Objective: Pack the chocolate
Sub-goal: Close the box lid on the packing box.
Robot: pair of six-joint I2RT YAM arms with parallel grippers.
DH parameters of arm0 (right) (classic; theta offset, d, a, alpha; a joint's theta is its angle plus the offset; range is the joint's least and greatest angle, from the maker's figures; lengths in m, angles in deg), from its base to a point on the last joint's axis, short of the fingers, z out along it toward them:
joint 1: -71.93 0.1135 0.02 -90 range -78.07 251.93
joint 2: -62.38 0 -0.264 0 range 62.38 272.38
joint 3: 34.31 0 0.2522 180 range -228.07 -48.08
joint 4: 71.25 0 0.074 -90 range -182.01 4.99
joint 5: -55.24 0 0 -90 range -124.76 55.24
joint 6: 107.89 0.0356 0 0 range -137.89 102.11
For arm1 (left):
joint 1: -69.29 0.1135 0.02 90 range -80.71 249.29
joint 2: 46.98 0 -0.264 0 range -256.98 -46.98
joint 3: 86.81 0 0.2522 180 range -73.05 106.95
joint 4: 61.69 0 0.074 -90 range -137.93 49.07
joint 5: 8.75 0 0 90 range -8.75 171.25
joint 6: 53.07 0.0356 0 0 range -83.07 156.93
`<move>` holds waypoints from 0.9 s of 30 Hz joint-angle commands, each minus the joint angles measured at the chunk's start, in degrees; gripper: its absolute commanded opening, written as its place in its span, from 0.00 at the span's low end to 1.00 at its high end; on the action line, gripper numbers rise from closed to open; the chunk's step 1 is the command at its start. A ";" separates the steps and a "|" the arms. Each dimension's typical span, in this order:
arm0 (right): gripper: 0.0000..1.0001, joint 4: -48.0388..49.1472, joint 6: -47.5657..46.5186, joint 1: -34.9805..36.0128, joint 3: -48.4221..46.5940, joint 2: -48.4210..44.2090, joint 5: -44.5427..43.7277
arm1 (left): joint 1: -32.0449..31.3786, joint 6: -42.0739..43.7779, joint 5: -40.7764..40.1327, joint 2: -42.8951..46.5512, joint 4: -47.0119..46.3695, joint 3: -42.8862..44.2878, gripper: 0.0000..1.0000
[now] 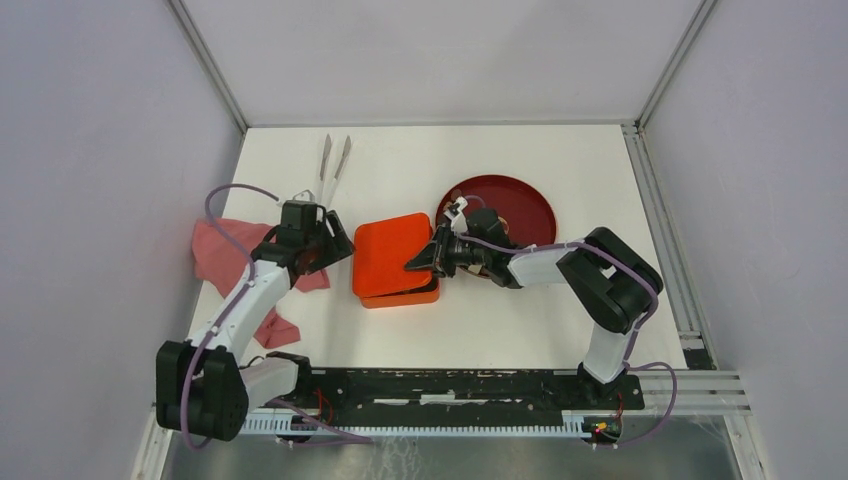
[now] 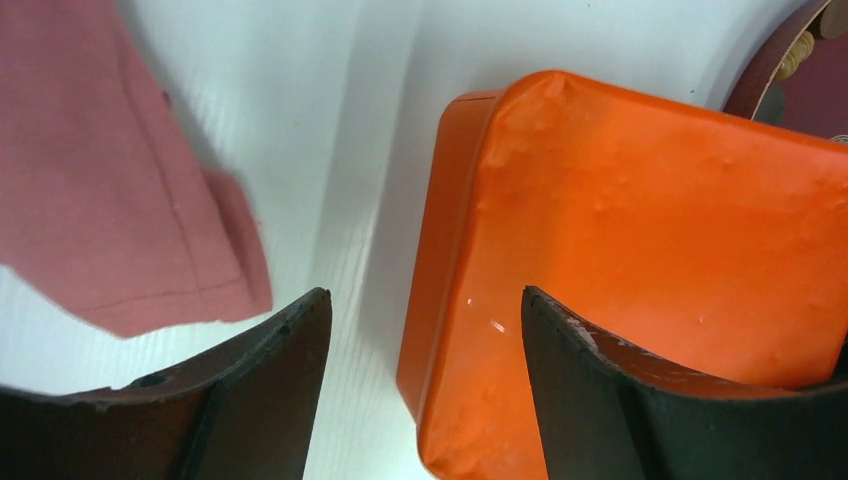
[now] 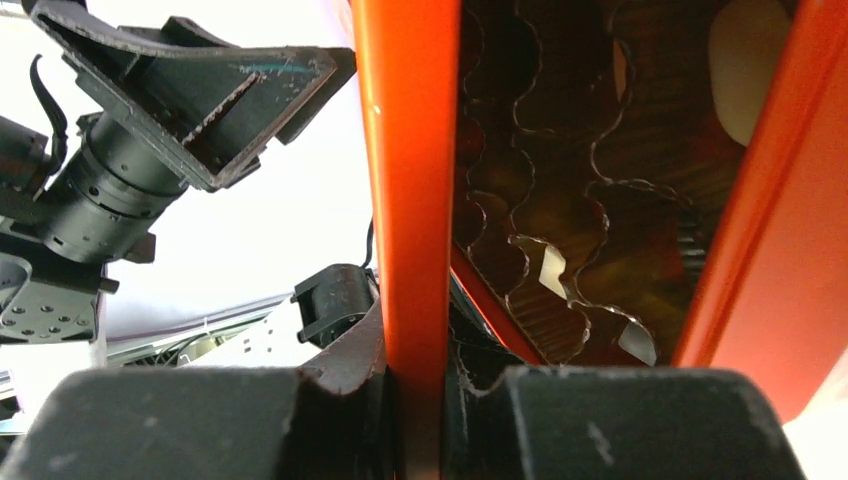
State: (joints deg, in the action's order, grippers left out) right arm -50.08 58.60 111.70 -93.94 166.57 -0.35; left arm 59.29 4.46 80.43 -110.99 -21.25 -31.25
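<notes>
1. The right gripper [image 1: 420,262] is pinched narrowly on the right edge of the flat orange square lid [image 1: 392,250]. In its wrist view that edge runs up between the black fingers [image 3: 340,380].
2. The lid sits askew over the orange square compartmented box [image 1: 400,297], covering most of it from above.
3. Under the lid, the right wrist view shows dark crinkled paper cups [image 3: 560,190] in the box. One cream-white piece of chocolate [image 3: 745,70] lies in a far cup; other pieces cannot be made out.
4. The left gripper [image 1: 338,245] stands wide apart and holds nothing, just beside the box's left side.
5. A crumpled pink cloth [image 1: 215,255] lies on the white table [image 1: 480,325] under the left arm.
6. The round dark-red plate [image 1: 525,205] is just behind the right wrist, which crosses its near rim.
7. Slim metal tongs [image 1: 335,160] lie near the far edge, reaching to just behind the left gripper.
</notes>
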 commanded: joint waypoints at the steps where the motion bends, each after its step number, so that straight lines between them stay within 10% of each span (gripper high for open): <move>1: 0.10 -3.73 -1.03 0.05 1.52 -1.82 -2.81 | -0.05 1.16 4.75 -3.94 -6.74 0.85 0.75; 17: 0.19 -3.19 -4.06 -0.13 1.92 -1.61 -3.81 | -0.11 2.32 10.22 -14.10 -9.30 0.86 0.71; 27: 0.44 -5.24 -11.35 -0.85 -0.29 -2.38 -4.18 | -0.11 3.35 8.16 -17.21 -7.31 1.38 0.62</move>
State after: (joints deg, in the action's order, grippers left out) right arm -54.32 52.15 111.35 -92.22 166.30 -2.47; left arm 59.29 4.55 91.36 -126.05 -31.06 -30.35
